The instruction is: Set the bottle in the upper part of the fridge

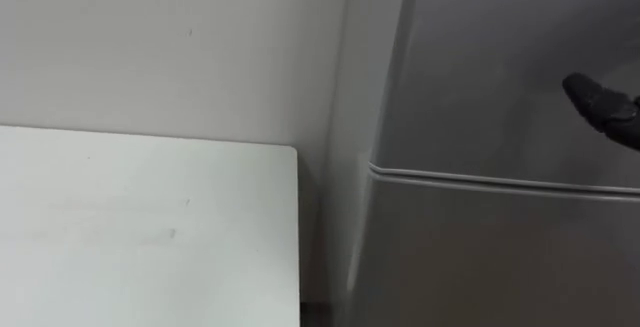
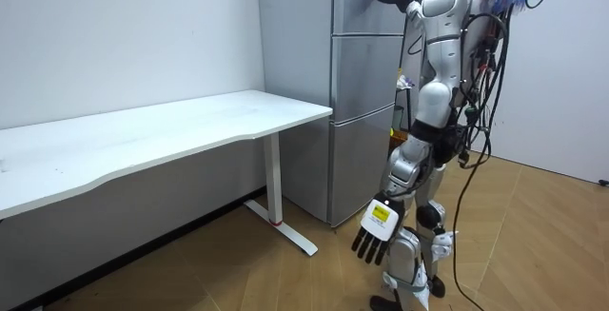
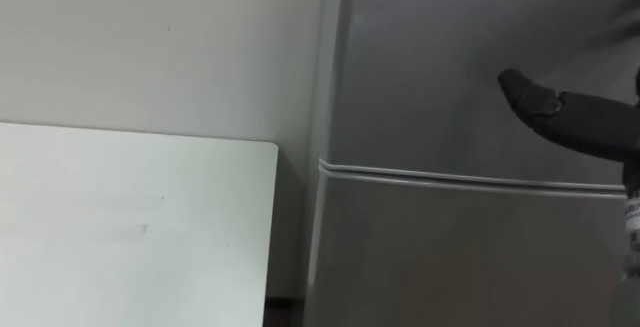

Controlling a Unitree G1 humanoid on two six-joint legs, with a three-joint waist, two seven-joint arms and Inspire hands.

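Blocking the right robot hand (image 3: 575,122), the upper fridge door (image 3: 430,67) stands shut.

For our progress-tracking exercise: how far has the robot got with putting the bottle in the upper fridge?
Done: the robot stands at the fridge. In hand: its open right hand is raised against the shut upper door. Left: opening that door and putting the bottle in; the left hand hangs open, and neither hand holds a bottle.

Grey fridge (image 1: 500,237) at right, with a paler seam (image 1: 500,179) between two of its doors. Plain white worktop (image 1: 140,227) at left. Off-white wall (image 1: 170,47) behind. Black right robot hand (image 1: 603,107). Light brown wood-plank floor (image 2: 533,254).
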